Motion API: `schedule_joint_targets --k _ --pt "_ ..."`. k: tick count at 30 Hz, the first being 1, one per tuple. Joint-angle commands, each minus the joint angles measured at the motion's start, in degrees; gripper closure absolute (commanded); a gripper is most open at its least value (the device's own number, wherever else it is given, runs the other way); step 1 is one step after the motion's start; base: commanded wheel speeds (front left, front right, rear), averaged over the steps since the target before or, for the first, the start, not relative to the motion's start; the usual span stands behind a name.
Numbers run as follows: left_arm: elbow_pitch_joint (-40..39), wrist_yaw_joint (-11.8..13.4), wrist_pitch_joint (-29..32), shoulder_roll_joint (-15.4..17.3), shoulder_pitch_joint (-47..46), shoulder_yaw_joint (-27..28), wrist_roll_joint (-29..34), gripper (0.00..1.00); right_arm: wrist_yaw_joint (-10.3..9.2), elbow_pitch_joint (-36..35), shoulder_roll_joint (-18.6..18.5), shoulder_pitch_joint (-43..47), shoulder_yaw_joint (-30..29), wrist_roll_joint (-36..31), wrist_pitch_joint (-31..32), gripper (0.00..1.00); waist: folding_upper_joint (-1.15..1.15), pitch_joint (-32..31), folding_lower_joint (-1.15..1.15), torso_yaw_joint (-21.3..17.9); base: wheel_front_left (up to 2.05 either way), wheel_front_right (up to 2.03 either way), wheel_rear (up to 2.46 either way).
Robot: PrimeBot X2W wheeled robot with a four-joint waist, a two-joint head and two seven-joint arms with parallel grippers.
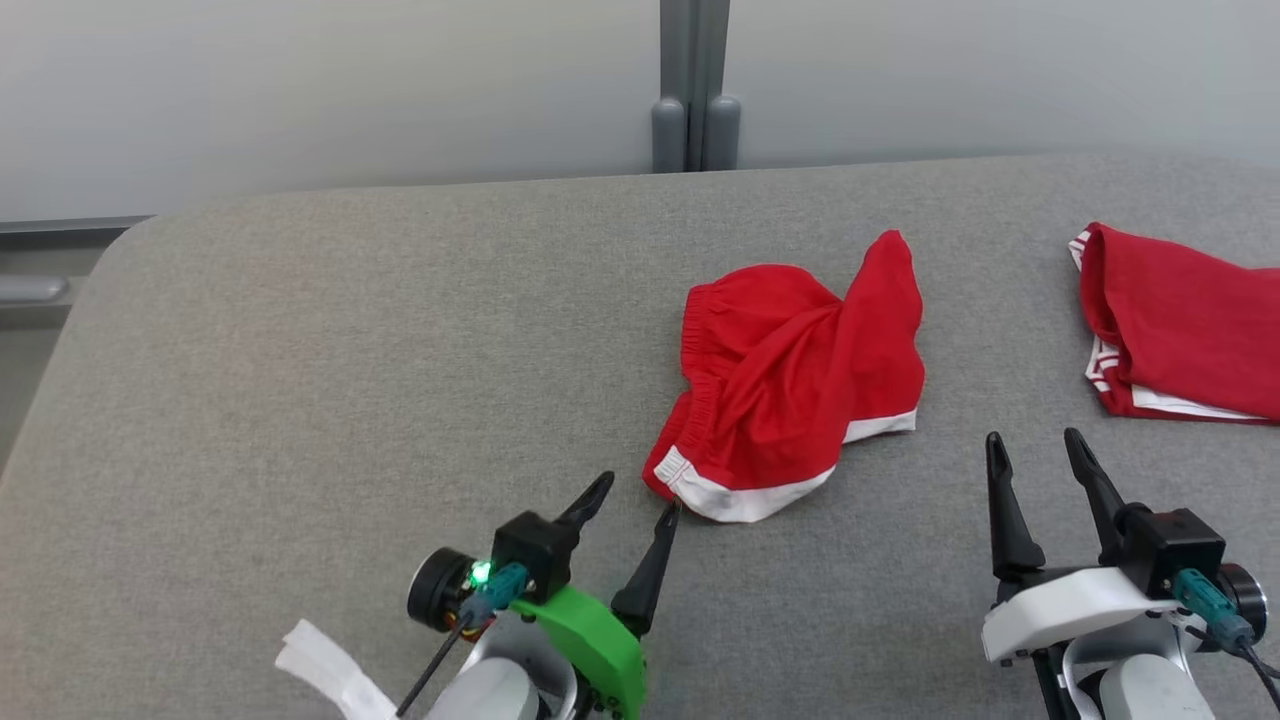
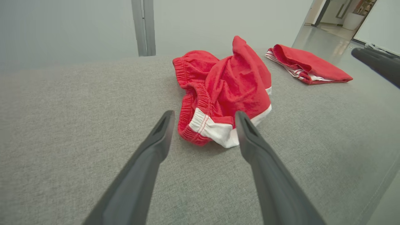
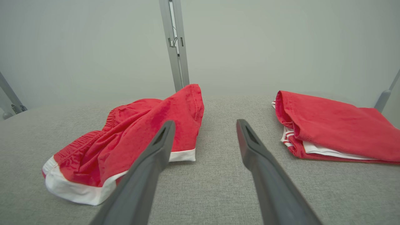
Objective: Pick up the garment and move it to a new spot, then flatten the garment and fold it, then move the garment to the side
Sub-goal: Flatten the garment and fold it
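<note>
Head view: red shorts, the garment [image 1: 790,380], lie crumpled on a grey fabric-topped desk [image 1: 300,350], a bit R of centre and about midway back. Elastic waistband gathers at the L side, white hem band runs along the near edge, and one leg bunches up into a peak toward the back. L gripper [image 1: 638,497] sits low at the garment's near-L corner w/ fingers spread wide and nothing held; one fingertip is right at the white hem corner, contact unclear. L wrist view: same gripper [image 2: 204,114] w/ fingers wide, the hem-and-waistband corner of the garment [image 2: 228,84] lying just past the tips, btwn them. R gripper [image 1: 1033,440] rests further R, apart from the garment, fingers moderately wide and empty, pointing toward the back. R wrist view: R gripper [image 3: 205,122] aims at the bare strip of desk btwn the garment [image 3: 140,137] on its L and a second red item on its R. That folded red garment [image 1: 1180,330] w/ white striped trim lies flat near the desk's R edge, well apart from the crumpled one; it also shows in L wrist view [image 2: 307,64] and R wrist view [image 3: 334,125]. Behind the desk: a pale wall w/ a grey vertical post [image 1: 695,90]. White tape strip [image 1: 325,670] hangs by the L arm at bottom.
</note>
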Motion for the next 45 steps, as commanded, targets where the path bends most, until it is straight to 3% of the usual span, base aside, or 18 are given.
schedule_joint_targets --k 1,10,14,16,17,22,29,33,40,41,42,43,45 --pt "1.92 -0.59 0.72 0.32 -2.4 -1.07 -1.49 0.0 -0.11 -0.38 -0.1 -1.22 0.33 -0.54 -0.03 0.0 0.0 1.73 0.0 -2.1 0.0 0.0 0.0" --pt "14.52 1.16 1.58 0.32 -12.51 -5.06 -5.84 0.0 -0.11 -0.61 -0.08 -4.27 2.03 0.36 -0.15 0.0 0.0 6.1 0.0 -8.42 0.0 0.0 0.0" --pt "18.42 0.47 2.02 0.31 -14.84 -6.22 -8.52 0.0 -0.11 -0.31 -0.08 -4.76 1.73 0.66 -0.32 0.0 0.0 7.2 0.0 -9.88 0.0 0.0 0.0" --pt "19.47 0.01 1.28 0.31 -15.57 -6.92 -9.19 0.82 -0.11 -0.23 -0.08 -4.89 1.41 0.74 -0.4 0.0 0.0 7.49 0.0 -10.1 0.0 0.0 0.0" --pt "19.67 0.05 0.56 0.31 -15.94 -7.36 -9.46 1.0 -0.11 -0.19 -0.08 -4.91 1.18 0.77 -0.44 0.0 0.0 7.61 0.0 -10.08 0.0 0.0 0.0" --pt "17.63 2.24 -2.07 0.33 -17.0 -7.33 -10.19 1.0 -0.11 0.01 -0.07 -4.03 -0.64 0.72 -0.53 0.0 0.0 7.3 0.0 -8.36 0.0 0.0 0.0" --pt "9.05 7.73 -2.69 3.23 -12.3 2.27 -10.96 1.0 -0.11 0.48 -0.07 -3.56 -2.18 1.01 -0.5 0.0 0.0 6.72 0.0 -4.83 0.0 0.0 0.0" --pt "7.79 8.6 -2.67 4.89 -10.09 6.77 -11.74 1.0 -0.11 0.98 -0.1 -3.88 -2.05 0.86 -0.51 0.0 0.0 7.19 0.0 -3.82 0.0 0.0 0.0" --pt "12.5 7.88 -2.67 4.97 -9.63 10.57 -11.98 1.0 -0.11 2.46 -0.1 -5.55 -0.89 0.09 -0.53 0.0 0.0 8.23 0.0 -3.58 0.0 0.0 0.0" --pt "12.89 7.64 -2.67 4.76 -9.97 11.03 -11.71 0.96 -0.11 2.7 -0.09 -5.6 -0.55 0.01 -0.53 0.0 0.0 8.3 0.0 -3.57 0.0 0.0 0.0" --pt "13.01 7.62 -2.67 4.56 -10.11 11.49 -11.54 0.69 -0.11 2.85 -0.08 -5.6 -0.24 0.01 -0.53 0.0 0.0 8.33 0.0 -3.54 0.0 0.0 0.0" --pt "13.03 7.41 -2.68 4.3 -10.08 12.08 -11.24 0.04 -0.11 2.98 -0.08 -5.61 0.24 -0.21 -0.53 0.0 0.0 8.34 0.0 -3.48 0.0 0.0 0.0" --pt "12.17 7.12 -2.68 3.99 -9.72 13.27 -10.46 0.0 -0.11 3.3 -0.08 -5.9 1.71 -0.56 -0.44 0.0 0.0 8.28 0.0 -3.26 0.0 0.0 0.0"
